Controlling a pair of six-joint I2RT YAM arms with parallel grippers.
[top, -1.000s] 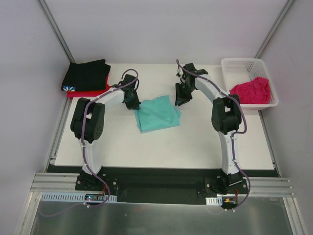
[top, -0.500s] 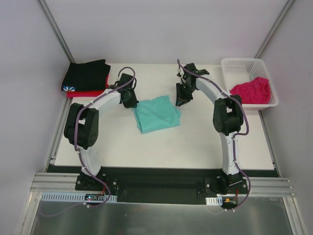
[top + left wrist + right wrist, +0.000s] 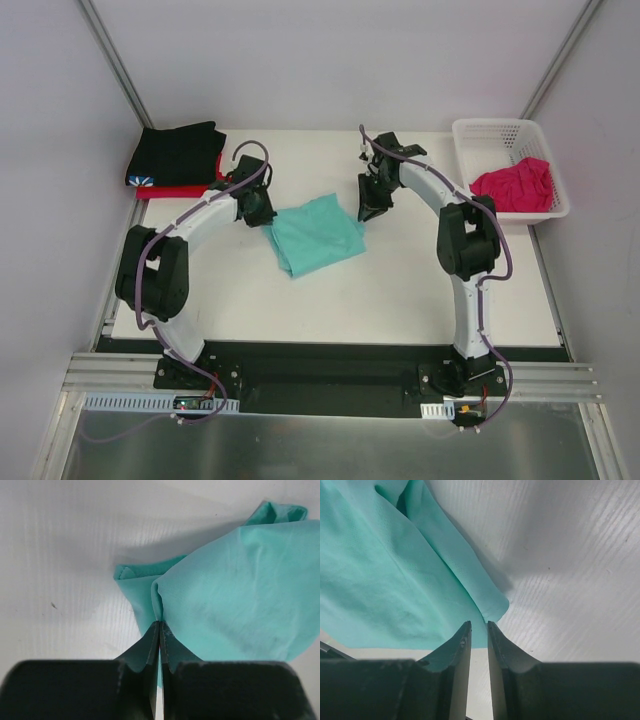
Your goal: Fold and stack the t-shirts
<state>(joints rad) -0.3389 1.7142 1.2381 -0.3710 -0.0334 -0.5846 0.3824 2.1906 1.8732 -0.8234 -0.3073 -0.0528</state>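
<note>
**Left gripper** (image 3: 159, 626): jaws pressed together, pinching a raised fold at the left edge of the teal-green t-shirt (image 3: 315, 235).
**Right gripper** (image 3: 478, 625): narrow gap between the jaws with nothing in it, tips just beside the shirt's far right corner.
**Teal-green t-shirt:** mid-table (image 3: 400, 290), with bare tabletop on its near side.
**Black t-shirt** (image 3: 180, 152): on the red t-shirt (image 3: 185, 190), far left corner.
</note>
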